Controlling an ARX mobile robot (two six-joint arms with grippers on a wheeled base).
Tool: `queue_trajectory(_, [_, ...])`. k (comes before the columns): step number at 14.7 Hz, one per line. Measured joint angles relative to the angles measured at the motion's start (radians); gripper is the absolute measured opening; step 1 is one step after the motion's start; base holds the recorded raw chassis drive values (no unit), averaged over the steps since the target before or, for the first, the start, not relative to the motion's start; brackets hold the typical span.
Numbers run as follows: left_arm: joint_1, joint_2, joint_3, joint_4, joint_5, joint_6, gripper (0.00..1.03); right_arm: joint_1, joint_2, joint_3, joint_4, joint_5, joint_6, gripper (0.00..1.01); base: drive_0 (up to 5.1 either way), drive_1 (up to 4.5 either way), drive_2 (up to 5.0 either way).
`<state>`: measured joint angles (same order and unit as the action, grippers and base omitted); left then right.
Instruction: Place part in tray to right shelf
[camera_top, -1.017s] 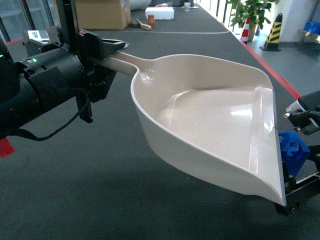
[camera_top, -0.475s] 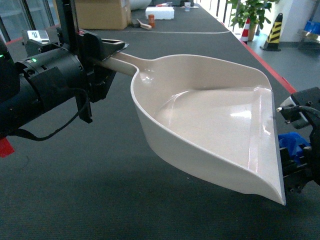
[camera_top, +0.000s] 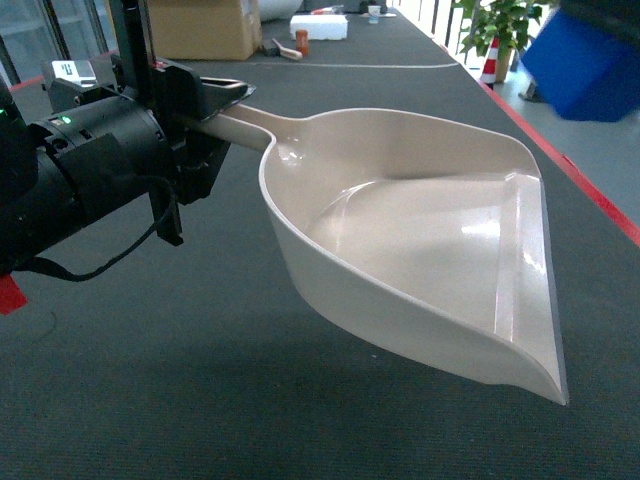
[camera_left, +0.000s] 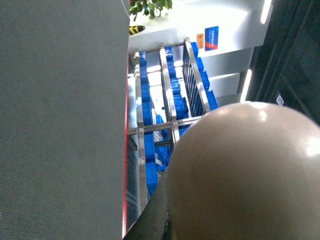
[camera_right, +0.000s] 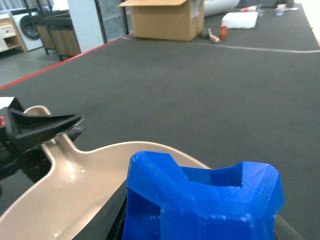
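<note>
Gone from beside tray lip; right pincer gripping part, hovering above scoop; left pincer clamping handle.

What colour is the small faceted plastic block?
Bright blue: the small faceted plastic block shows best in the right wrist view.

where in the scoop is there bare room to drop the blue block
The scoop's whole floor is bare, bordered by the curved walls, the handle neck and the flat front lip. The handle end is crowded by the left tool. The blue block sits held in the right wrist view, above the scoop's rim.
</note>
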<state>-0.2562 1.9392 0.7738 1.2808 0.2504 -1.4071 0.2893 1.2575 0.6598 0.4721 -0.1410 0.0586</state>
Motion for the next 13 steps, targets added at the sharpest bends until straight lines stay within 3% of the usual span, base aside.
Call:
queue_trajectory(2, [-0.002,0.0,0.0,0.0,0.002,0.0,0.15,0.144,0.145,0.063,-0.005,0.079,0.063,0.47,0.0,0.0,0.0])
queue_trajectory(4, [-0.002,0.0,0.0,0.0,0.002,0.0,0.15,0.204,0.253,0.107,0.01,0.127,0.084,0.49,0.0,0.0,0.0])
queue_trajectory(5, [-0.002,0.0,0.0,0.0,0.002,0.0,0.15,0.209,0.261,0.109,0.004,0.156,0.084,0.61,0.0,0.0,0.0])
queue_trajectory(8, [-0.002,0.0,0.0,-0.001,0.002,0.003,0.15,0.187,0.137,0.079,0.04,0.24,0.068,0.96,0.0,0.0,0.0])
queue_trajectory(10, [-0.002,0.0,0.0,-0.001,0.003,0.002,0.15,0.127,-0.018,0.014,0.035,0.265,0.016,0.98,0.0,0.0,0.0])
queue_trajectory(13, [-0.002,0.0,0.0,-0.001,0.004,0.002,0.15,0.015,-0.294,-0.136,-0.077,0.305,-0.08,0.98,0.0,0.0,0.0])
